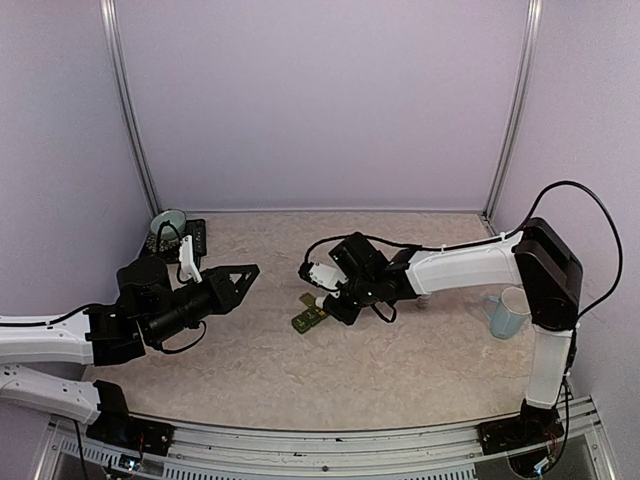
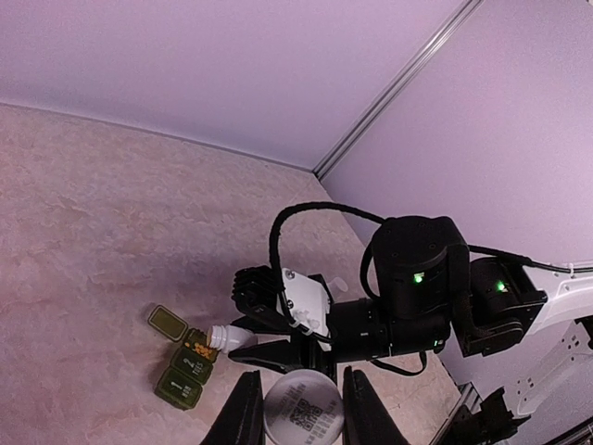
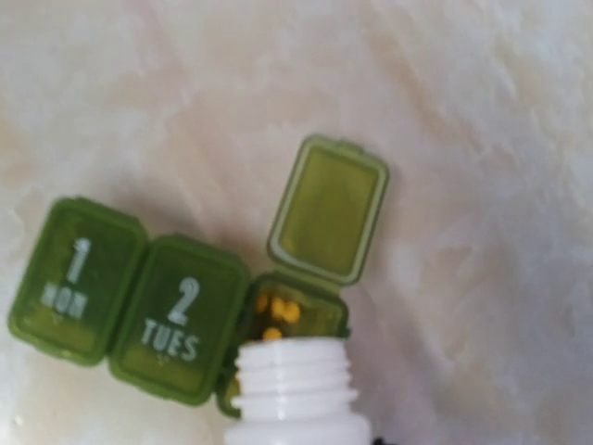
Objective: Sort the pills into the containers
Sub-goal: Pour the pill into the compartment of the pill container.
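The dark green pill organiser [image 1: 310, 318] lies flat on the marbled beige table [image 1: 250, 380], near its middle and a little to the left of centre in the top view. It is a strip of three joined compartments. Two of them are closed, and their lids read "1 MON" and "2 TUES". The third, at the end of the strip, has its lid [image 3: 329, 209] folded open and back. Inside this open compartment a few yellow pills [image 3: 278, 313] can be seen. A white bottle [image 3: 296, 394] is tilted over it, with the threaded mouth just above the compartment's edge; I cannot tell whether it touches the edge. The right gripper [image 2: 258, 332] is clamped on this bottle, with its black fingers above and below the bottle's body, and its arm reaches in from the right side. The left gripper [image 2: 301, 408] hangs above the table to the left of the organiser, well apart from it, and its two fingers are pressed on a white round cap [image 2: 303, 419] with a printed code on it. A pale blue mug [image 1: 508, 312] stands at the right edge of the table, and a pale green bowl [image 1: 168, 222] sits in the far left corner.
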